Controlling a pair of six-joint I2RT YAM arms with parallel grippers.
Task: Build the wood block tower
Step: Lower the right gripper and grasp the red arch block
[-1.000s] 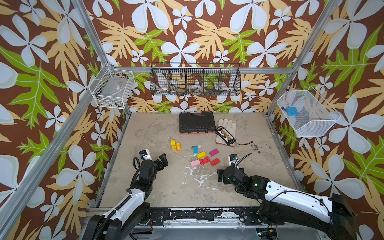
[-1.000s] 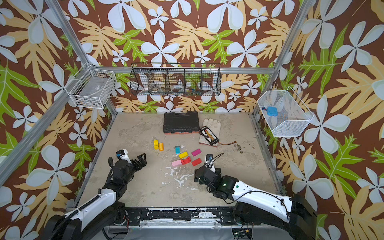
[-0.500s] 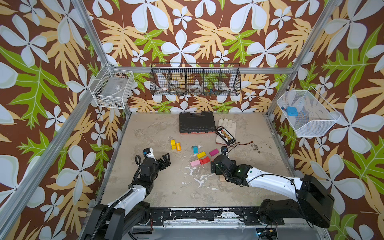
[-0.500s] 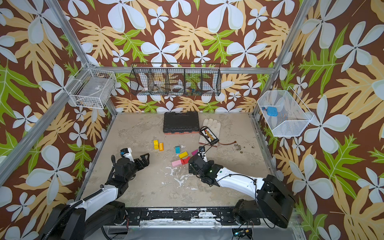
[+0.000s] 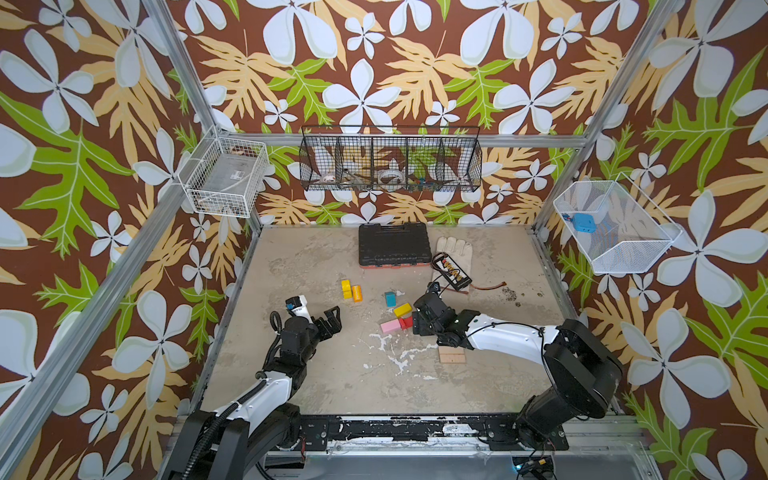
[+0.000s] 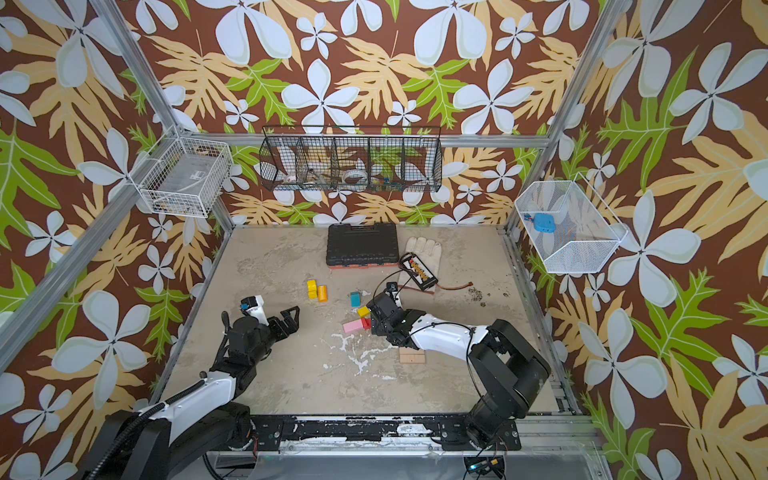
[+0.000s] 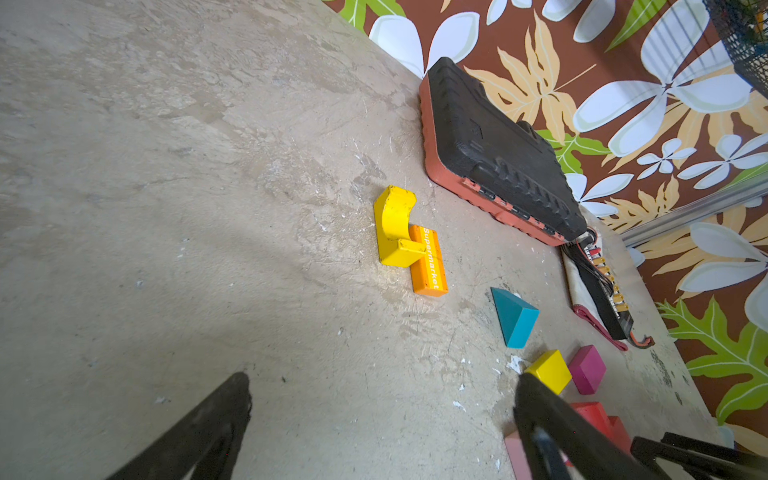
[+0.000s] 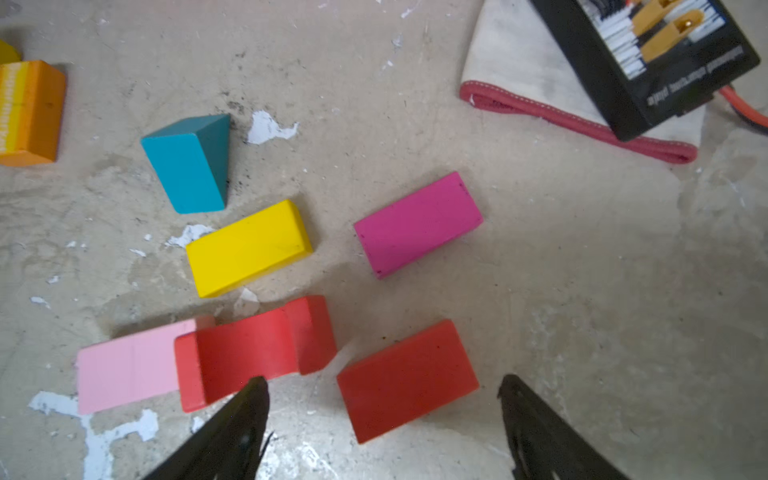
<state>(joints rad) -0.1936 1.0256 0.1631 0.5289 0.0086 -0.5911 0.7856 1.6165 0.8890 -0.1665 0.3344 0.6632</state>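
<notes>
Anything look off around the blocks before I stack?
The red notched block lies askew, its end overlapping the pink block. A tan plank sits alone nearer the front edge. White chips fleck the table.

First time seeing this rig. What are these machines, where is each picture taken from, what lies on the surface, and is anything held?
Two robot arms, each ending in a gripper. Two pictures look down from overhead; two come from wrist cameras. Wooden blocks lie on the table: yellow arch, orange block, teal wedge, yellow block, magenta block, pink block, red arch, red block, tan plank. Farther back: a black case, a glove, a battery pack. The left gripper, aside, and the right gripper, over the red block, are both open and hold nothing.
</notes>
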